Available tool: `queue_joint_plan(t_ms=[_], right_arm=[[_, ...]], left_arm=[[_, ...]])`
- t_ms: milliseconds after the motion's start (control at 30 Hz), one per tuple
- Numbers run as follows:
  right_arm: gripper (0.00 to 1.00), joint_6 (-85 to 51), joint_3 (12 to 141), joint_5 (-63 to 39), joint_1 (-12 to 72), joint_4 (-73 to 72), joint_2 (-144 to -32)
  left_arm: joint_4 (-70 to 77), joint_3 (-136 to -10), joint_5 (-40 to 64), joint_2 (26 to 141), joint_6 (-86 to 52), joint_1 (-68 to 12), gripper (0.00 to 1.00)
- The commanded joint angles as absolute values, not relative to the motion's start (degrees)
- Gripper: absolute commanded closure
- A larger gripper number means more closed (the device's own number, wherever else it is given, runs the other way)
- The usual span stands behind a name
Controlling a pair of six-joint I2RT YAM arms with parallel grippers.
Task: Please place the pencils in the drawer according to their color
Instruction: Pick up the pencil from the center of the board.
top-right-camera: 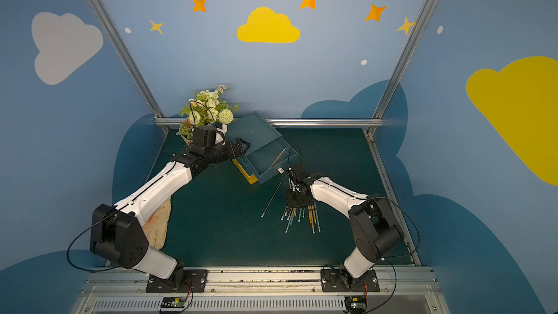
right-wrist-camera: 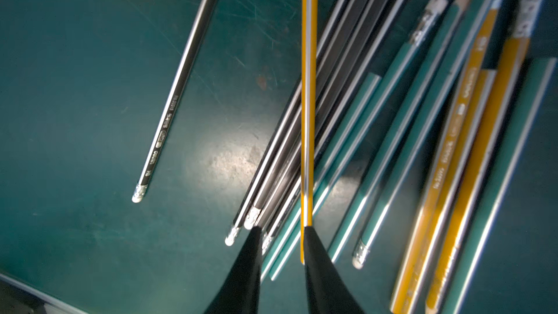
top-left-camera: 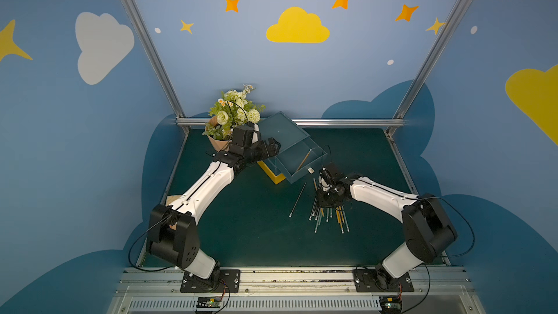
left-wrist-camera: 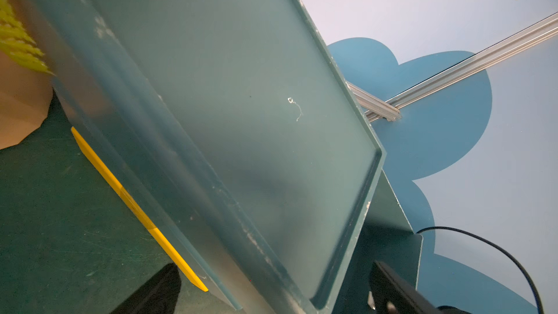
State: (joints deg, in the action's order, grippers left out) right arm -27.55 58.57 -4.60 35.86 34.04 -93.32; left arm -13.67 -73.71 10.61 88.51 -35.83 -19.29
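Right claw (right-wrist-camera: 282, 228): pointed down over the heap and partly open; a clear gap is seen between its two black fingers (right-wrist-camera: 244, 267).
Grip: a yellow pencil (right-wrist-camera: 308, 101) is laid along the inner face of one finger, while the other finger stands clear of it, so no clamp is shown.
Heap of pencils (top-left-camera: 329, 218): spread on the table directly under the right claw, at 5 o'clock from the drawer (twelve is taken toward the back wall in both top views). Black ones are packed next to the fingers, green ones lie beside them, and yellow ones lie at the outer edge. Several eraser ends are turned to 6 o'clock.
Black pencil (top-left-camera: 297, 199): laid apart from the heap at its 9 o'clock, slanted from 1 to 7 o'clock.
Drawer (top-left-camera: 287, 161): found open, drawn toward 5 o'clock out of the box; a single pencil in the drawer (top-left-camera: 304, 160), yellow, is seen near its 3 o'clock wall.
Box (top-left-camera: 280, 131): blue-green, set on a yellow base (top-left-camera: 271, 175) at the table's 12 o'clock.
Left claw (left-wrist-camera: 273, 264): spread wide at the box's 9 o'clock side, with a box corner seen between the fingers; contact cannot be told.
Flowers (top-left-camera: 232, 113): potted, at 10 o'clock from the box.
Cloth (top-right-camera: 158, 222): pale, at the table's 8 o'clock, partly covered by the left arm.
Table (top-left-camera: 241, 237): dark green and scratched.
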Motion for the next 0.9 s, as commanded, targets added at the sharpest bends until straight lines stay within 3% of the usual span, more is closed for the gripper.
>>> queue_joint_plan(t_ms=[0,567,867], right_arm=[[0.72,-26.2,60.2,-2.8,36.1,32.9,-95.2],[0.77,-24.8,61.8,-1.7,35.2,31.9,-102.4],[0.94,-24.9,61.0,-2.2,35.3,31.6,-102.4]], left_arm=[[-14.3,-74.7,10.5,88.8,-35.3,-19.4,0.0],[-14.5,-74.7,10.3,88.7,-35.4,-19.4,0.0],[-14.3,-74.5,10.4,88.7,-35.8,-19.6,0.0]])
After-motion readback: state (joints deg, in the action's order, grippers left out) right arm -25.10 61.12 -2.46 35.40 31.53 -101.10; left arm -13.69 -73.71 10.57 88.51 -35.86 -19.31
